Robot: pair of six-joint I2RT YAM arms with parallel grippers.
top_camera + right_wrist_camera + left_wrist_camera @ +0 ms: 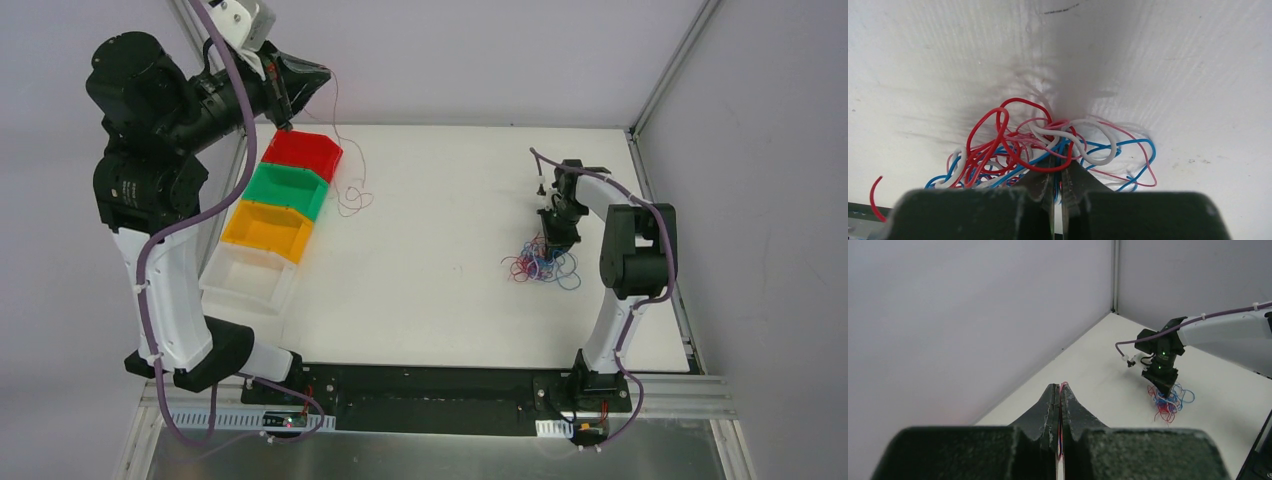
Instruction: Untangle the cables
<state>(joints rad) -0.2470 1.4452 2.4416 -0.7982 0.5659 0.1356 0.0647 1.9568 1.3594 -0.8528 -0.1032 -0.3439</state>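
The cables lie as a red, blue and white tangle [540, 264] on the right of the white table. My right gripper [553, 238] stands down in that tangle [1048, 145], its jaws shut with blue and red strands pinched between them [1058, 169]. My left gripper [322, 73] is raised high at the back left, shut on one thin pink-red cable [1063, 386]. That cable [350, 211] hangs down and ends in a loose curl on the table beside the bins. The left wrist view shows the tangle [1168, 401] far off under the right gripper [1164, 385].
A row of bins stands at the left: red [303, 152], green [290, 188], yellow [268, 228] and clear [250, 278]. Grey walls close the back and sides. The arm bases sit on the black rail [420, 400] at the near edge.
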